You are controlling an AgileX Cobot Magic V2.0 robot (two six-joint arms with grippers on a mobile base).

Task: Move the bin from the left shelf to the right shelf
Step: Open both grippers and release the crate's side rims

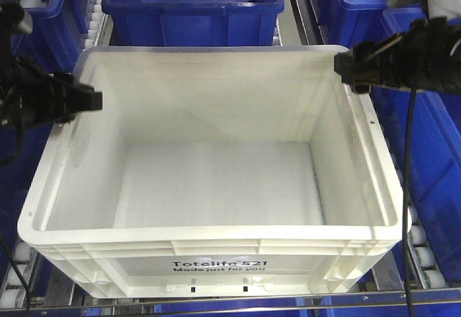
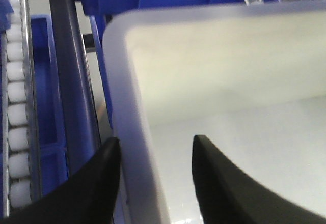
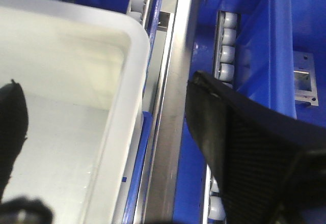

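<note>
Two grippers spread open astride the bin point(image 1: 216, 180) rim, left gripper point(image 2: 155, 158) on its left wall, right gripper point(image 3: 102, 127) on its right wall.

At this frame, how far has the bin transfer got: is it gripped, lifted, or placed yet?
Done: both claws straddle the white bin's side rims, left claw and right claw each with one finger inside and one outside. In hand: closing on the rims; gaps remain, so no firm grip shows. The bin sits on roller wheels among blue totes. Left: clamp, lift, carry to the right shelf and set it down.
</note>
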